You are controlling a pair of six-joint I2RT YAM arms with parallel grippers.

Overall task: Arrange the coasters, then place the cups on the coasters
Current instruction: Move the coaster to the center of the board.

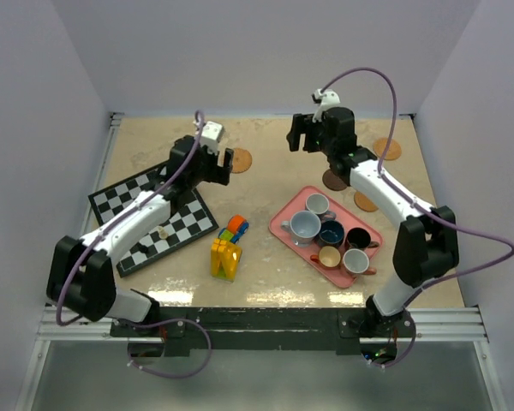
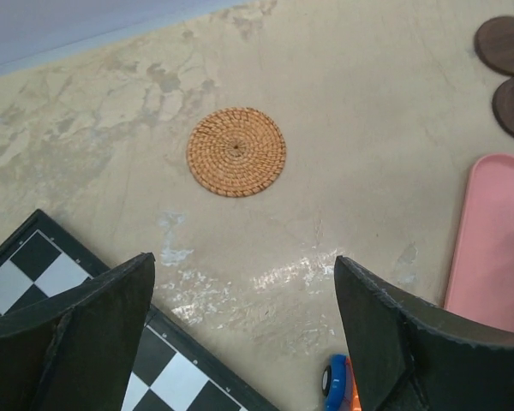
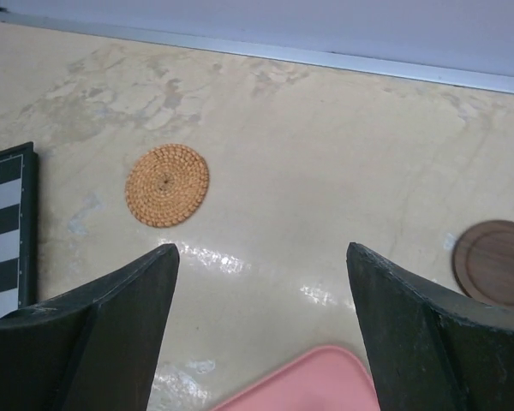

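Note:
A woven orange coaster lies on the table just ahead of my left gripper. That gripper is open and holds nothing. Further coasters lie at the right: an orange one, another orange one, and a dark brown one partly under my right arm. The left wrist view shows two dark brown coasters. Several cups stand on the pink tray. My right gripper hovers open and empty above the tray's far end.
A chessboard lies under my left arm. Colourful toy blocks stand between the board and the tray; a blue piece shows beside my left gripper's right finger. Walls close the table on three sides.

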